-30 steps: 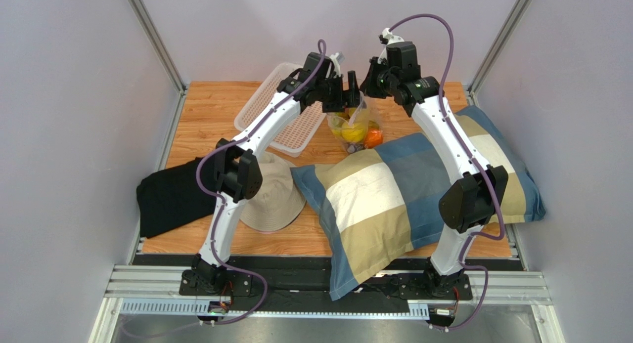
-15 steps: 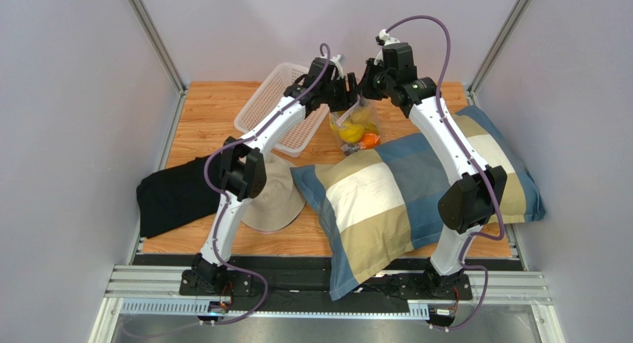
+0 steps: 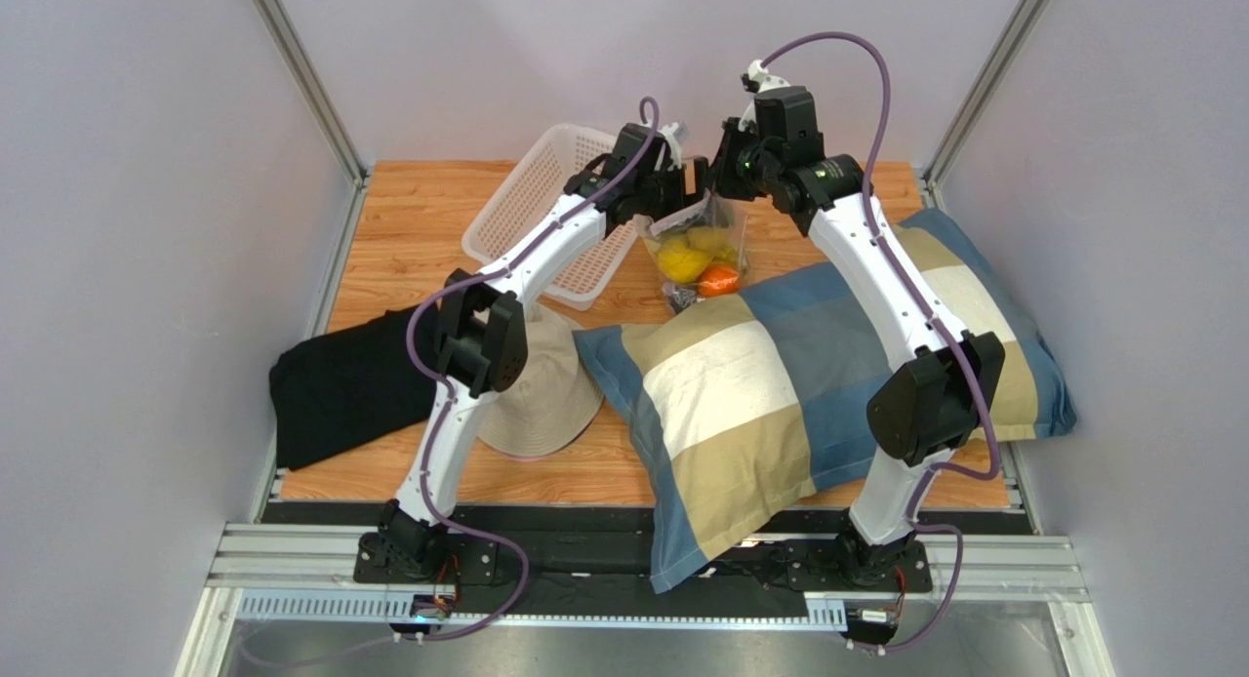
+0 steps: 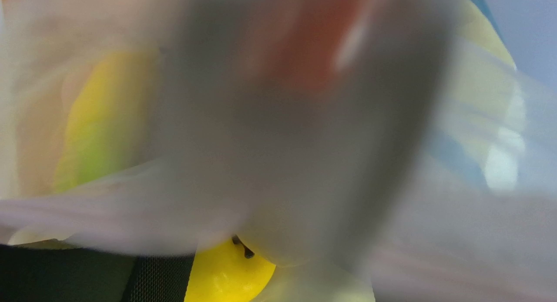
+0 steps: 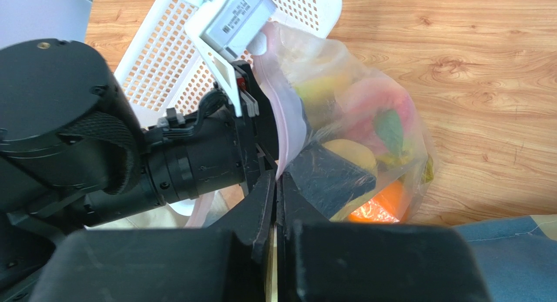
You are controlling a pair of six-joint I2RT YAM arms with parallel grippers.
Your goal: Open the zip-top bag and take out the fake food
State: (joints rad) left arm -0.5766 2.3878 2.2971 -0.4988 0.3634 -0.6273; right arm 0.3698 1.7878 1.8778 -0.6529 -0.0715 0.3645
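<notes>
Top external view first: the bag (image 3: 704, 248) hangs at the far middle of the table (image 3: 418, 216), held up between my two arms. It's tight in there. The white basket (image 3: 535, 194) sits just beside it on the left, and the far corner of the checked pillow (image 3: 821, 370) comes up right next to the bag's bottom. Can't tell if the bag actually touches the wood. The only open room is bare wood to the right of the bag and left of the basket. The hat (image 3: 546, 399) and black cloth (image 3: 337, 392) lie well apart, down at the near left.

My right gripper (image 5: 275, 184) is clenched on the bag's pinkish zip edge. My left gripper (image 3: 683, 203) has its jaws apart, with one finger poking inside the mouth and showing dark through the plastic.

The bag is clear and crinkly and bulges with toy food (image 5: 366, 139): yellow pieces, a pink fruit with a green leaf, and an orange at the bottom. The left wrist view is just blurry plastic and yellow.
</notes>
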